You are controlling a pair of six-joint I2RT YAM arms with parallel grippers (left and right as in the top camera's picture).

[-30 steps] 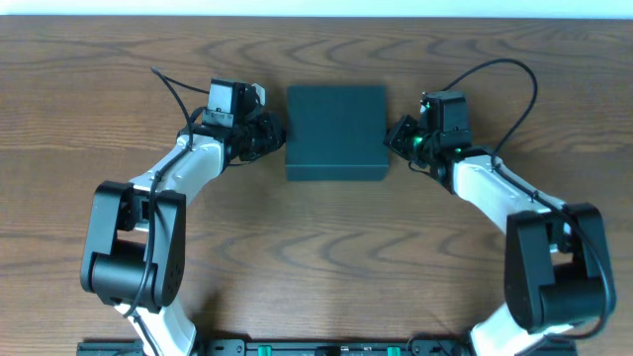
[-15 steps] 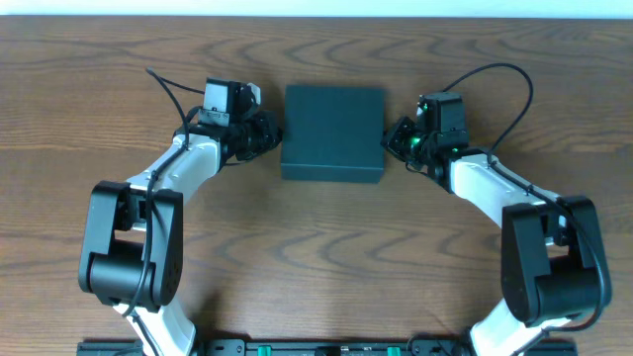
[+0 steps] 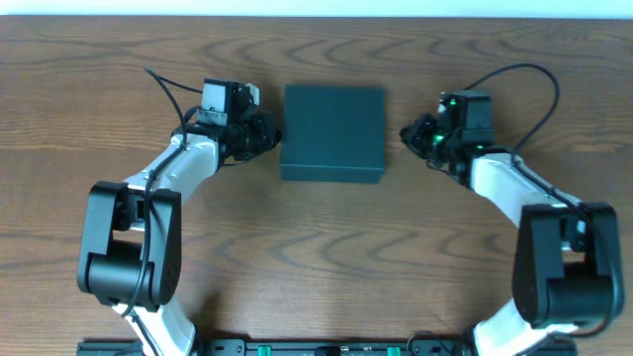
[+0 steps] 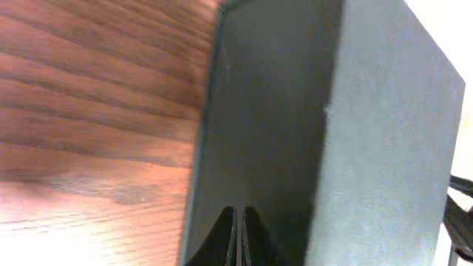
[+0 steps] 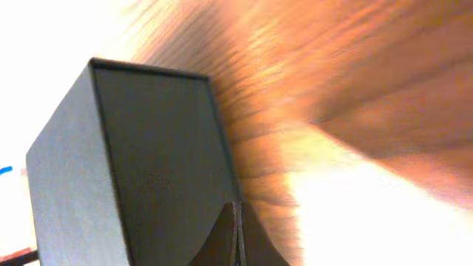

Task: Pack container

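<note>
Box (image 3: 332, 129), lid down, sits mid-table (image 3: 316, 257) between my claws. Left claw (image 3: 271, 136), pinched together on nothing, is at its left wall and is the nearer; I cannot tell if it touches. Right claw (image 3: 406, 133), also pinched and empty, stands clear of the right wall. Box is near square, so no long axis. No label or writing is legible.

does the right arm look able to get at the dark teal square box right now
Probably yes: the right gripper, shut, sits just off the right wall of the dark teal square box, with only bare wooden table between them and nothing blocking that side.
</note>
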